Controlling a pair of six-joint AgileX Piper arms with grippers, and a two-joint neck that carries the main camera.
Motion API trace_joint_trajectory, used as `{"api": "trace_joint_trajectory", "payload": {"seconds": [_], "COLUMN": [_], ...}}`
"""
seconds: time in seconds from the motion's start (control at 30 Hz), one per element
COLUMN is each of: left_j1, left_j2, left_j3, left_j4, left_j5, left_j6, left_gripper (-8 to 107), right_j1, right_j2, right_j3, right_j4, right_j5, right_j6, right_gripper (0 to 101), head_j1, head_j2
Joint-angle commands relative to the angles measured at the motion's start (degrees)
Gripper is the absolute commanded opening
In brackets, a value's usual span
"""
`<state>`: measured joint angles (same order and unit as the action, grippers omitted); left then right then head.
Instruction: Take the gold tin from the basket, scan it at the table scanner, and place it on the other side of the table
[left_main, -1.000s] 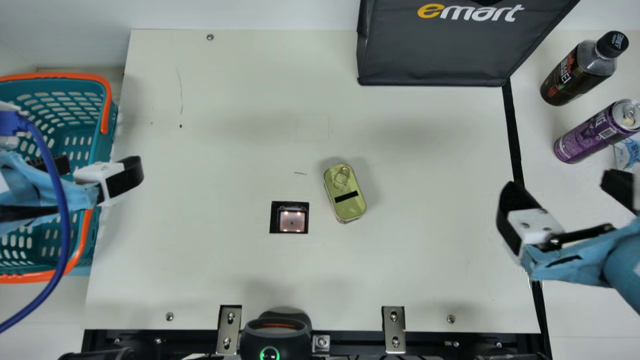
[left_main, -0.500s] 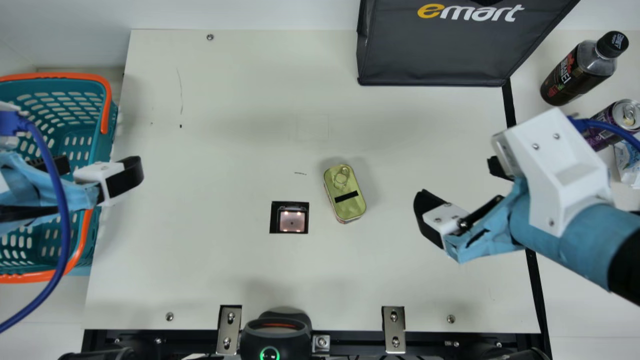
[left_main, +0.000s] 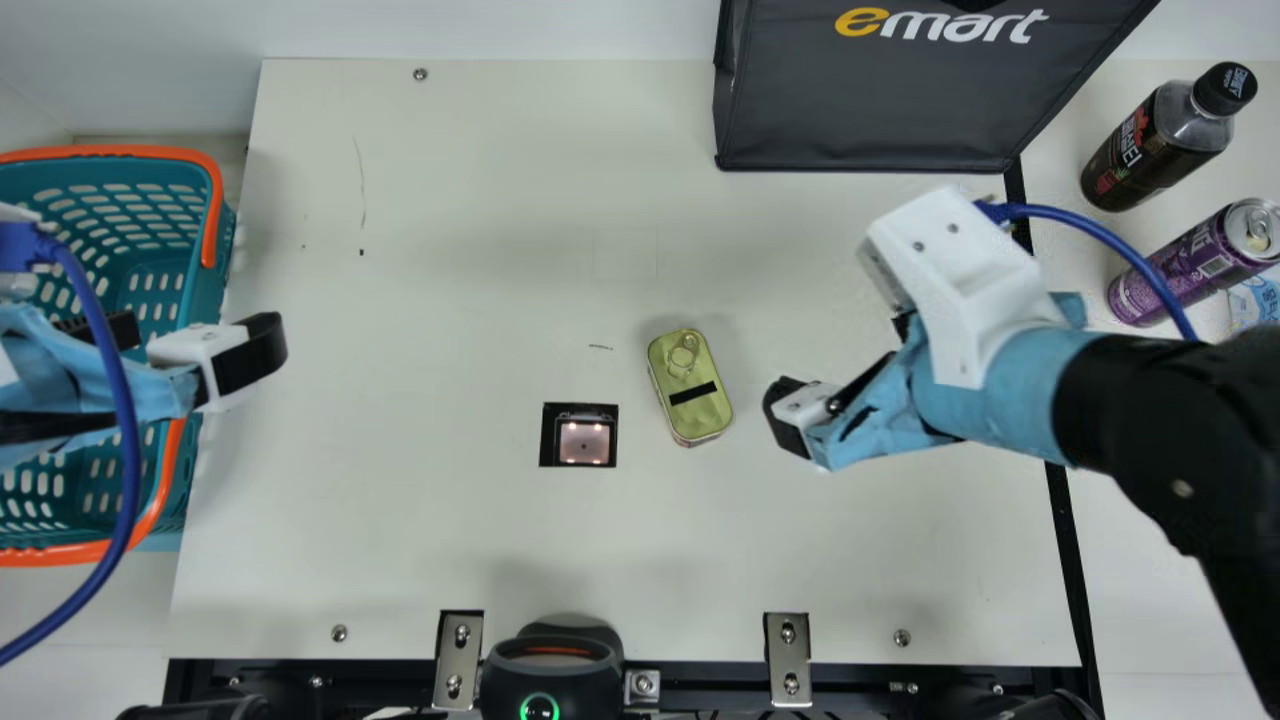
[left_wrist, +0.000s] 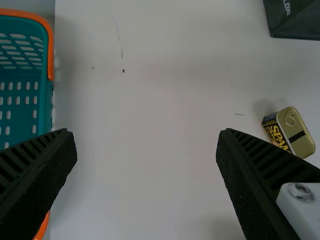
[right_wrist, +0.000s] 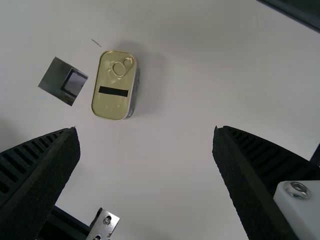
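1 gold tin (left_main: 690, 388), upright on the surface (left_main: 450, 200), right of the table scanner (left_main: 583, 443), long axis far-left to near-right, lying left of the nearer right tool (left_main: 838, 366), fingers spread, grasping 0 items.

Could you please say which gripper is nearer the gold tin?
The right gripper, to the right of the tin; the left gripper is farther off, by the basket.

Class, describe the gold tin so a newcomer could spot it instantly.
On the cream table, find the small square scanner window. Just to its right lies the gold tin, rounded-cornered, with a ring pull and black strip, unlike the flat, dark-framed window.
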<state>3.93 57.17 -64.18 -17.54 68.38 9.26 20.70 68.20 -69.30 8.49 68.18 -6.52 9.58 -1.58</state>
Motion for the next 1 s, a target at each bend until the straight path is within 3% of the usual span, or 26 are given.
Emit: {"api": "trace_joint_trajectory", "payload": {"seconds": [0.0,0.63,0.97], "left_j1": [0.00,0.00,0.00], "left_j2": [0.00,0.00,0.00], "left_j3": [0.00,0.00,0.00], "left_j4": [0.00,0.00,0.00], "left_j5": [0.00,0.00,0.00], "left_j6": [0.00,0.00,0.00], "left_gripper": [90,90,90], "right_j1": [2.40,16.66,21.63], "right_j2": [1.31,10.74,16.22], "right_j3": [0.20,2.81,3.40], "right_j4": [-0.68,-4.27,-9.64], "right_j5": [-0.63,-7.10,-11.58], "right_j6": [1.31,10.50,16.94], "right_gripper": [95,95,95], "head_j1": [-1.66,-1.66,-1.66], "head_j2": [0.00,0.00,0.00]}}
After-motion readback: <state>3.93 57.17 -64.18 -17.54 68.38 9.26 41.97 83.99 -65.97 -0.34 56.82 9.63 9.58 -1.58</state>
